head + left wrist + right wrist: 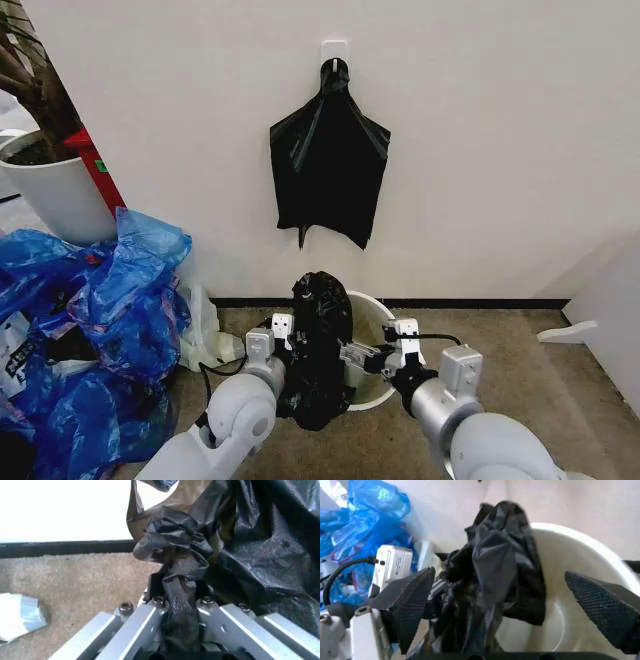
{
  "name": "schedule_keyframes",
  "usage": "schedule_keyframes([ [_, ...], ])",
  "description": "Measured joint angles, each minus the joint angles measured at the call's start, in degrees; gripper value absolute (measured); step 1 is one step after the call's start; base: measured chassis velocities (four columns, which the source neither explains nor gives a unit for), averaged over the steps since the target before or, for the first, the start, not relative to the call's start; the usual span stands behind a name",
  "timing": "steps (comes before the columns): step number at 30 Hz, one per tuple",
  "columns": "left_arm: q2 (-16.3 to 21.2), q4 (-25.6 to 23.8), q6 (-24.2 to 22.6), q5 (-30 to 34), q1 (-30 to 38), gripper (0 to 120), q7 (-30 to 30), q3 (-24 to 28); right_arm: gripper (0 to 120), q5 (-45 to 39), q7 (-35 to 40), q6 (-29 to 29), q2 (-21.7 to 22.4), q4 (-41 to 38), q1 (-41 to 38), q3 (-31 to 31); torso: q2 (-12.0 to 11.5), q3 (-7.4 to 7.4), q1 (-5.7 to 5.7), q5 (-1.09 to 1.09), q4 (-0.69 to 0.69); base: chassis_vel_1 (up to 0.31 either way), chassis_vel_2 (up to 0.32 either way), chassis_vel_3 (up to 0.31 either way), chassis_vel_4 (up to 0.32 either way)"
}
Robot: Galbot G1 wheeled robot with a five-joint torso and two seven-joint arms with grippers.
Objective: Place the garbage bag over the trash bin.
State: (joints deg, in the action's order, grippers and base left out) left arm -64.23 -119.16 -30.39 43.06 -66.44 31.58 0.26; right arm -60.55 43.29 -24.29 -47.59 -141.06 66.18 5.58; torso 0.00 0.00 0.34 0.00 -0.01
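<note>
The pale wall [480,140] closes off the far side, with a dark skirting strip [470,302] at its foot and tan carpet [560,370] lying bare to the right of the robot, up to a white panel edge [610,300]. On the left the room is crowded: a heap of translucent blue bags [90,320] spreads over the floor beside a big white plant pot [55,190]. A flat black bag [328,165] hangs from a white wall hook [335,48] above the work.

The trash bin [375,330] stands on the carpet close to the wall, its rolled rim showing on the right side. The garbage bag [318,345] is bunched upright against the bin's left rim, hanging down outside it, with a fold dipping into the bin's mouth in the right wrist view.

The left claw [181,592] is clamped on a twisted rope of the bag's film. The right claw [512,600] stands wide apart, its textured pads either side of the bag and gripping nothing.

No writing can be read anywhere.
</note>
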Motion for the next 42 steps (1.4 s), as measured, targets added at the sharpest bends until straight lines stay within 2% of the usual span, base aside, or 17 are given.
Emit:
schedule_keyframes([
  [3,0.14,-0.47,0.44,-0.78,-0.16,3,-0.76,0.0,91,-1.37,-0.07,-0.33,-1.33,1.53,-1.82,1.25,0.0,0.0,0.0,-0.01,-0.01,0.0,0.0,0.0,0.0],
  [6,-0.11,-0.51,0.48,-0.96,0.25,3,-1.12,0.09,81,-1.6,-0.08,-0.39,-2.26,2.58,-2.51,1.9,0.0,0.0,0.0,-0.01,0.0,0.0,0.0,0.0,0.0],
  [7,-0.11,-0.51,0.48,-0.96,0.25,3,-1.12,0.09,81,-1.6,-0.08,-0.39,-2.26,2.58,-2.51,1.9,0.0,0.0,0.0,-0.01,0.0,0.0,0.0,0.0,0.0],
  [10,-0.7,-0.51,0.48,-0.96,1.17,3,-1.33,0.25,66,-1.61,-0.15,-0.64,-2.4,3.48,-2.35,2.33,0.0,0.0,0.0,-0.01,-0.02,0.0,0.0,0.0,0.0],
  [12,-0.78,-0.51,0.48,-0.96,1.24,3,-1.34,0.26,65,-1.6,-0.18,-0.64,-2.4,3.61,-2.24,2.36,0.0,0.0,0.0,-0.01,-0.02,0.0,0.0,0.0,0.0],
  [15,-0.96,-0.58,0.48,-0.95,1.35,3,-1.48,0.26,53,-1.22,-0.39,-0.44,-2.3,4.28,-1.8,2.32,0.0,0.0,0.0,0.0,-0.02,0.0,0.0,0.0,0.0],
  [17,-0.99,-0.8,0.47,-0.9,1.26,3,-1.63,0.21,42,-1.11,-0.46,-0.23,-1.99,4.58,-1.84,2.11,0.0,0.0,0.0,-0.01,-0.02,0.0,0.0,0.0,0.0],
  [20,-1.0,-0.99,0.47,-0.87,1.15,3,-1.8,0.13,36,-0.93,-0.7,-0.07,-1.76,4.91,-2.0,2.02,0.0,0.0,0.0,0.0,-0.01,0.0,0.0,0.0,0.0],
  [23,-0.81,-1.29,0.47,-0.87,0.93,3,-2.03,-0.08,20,0.17,-1.15,0.55,-1.58,5.52,-1.97,1.87,0.0,0.0,0.0,0.0,-0.01,0.0,0.0,0.0,0.0],
  [30,-0.91,-1.46,0.47,-0.86,0.79,3,-2.25,-0.3,0,0.85,-1.17,0.86,-0.86,5.62,-1.41,1.46,0.0,0.0,0.0,0.0,-0.01,0.0,0.0,0.0,0.0],
  [42,-0.2,-1.18,0.56,-1.01,0.15,2,-3.01,-2.83,0,1.22,-0.67,1.05,1.01,4.02,0.37,-0.96,0.0,0.0,0.0,0.0,-0.01,0.0,0.0,0.0,0.0],
])
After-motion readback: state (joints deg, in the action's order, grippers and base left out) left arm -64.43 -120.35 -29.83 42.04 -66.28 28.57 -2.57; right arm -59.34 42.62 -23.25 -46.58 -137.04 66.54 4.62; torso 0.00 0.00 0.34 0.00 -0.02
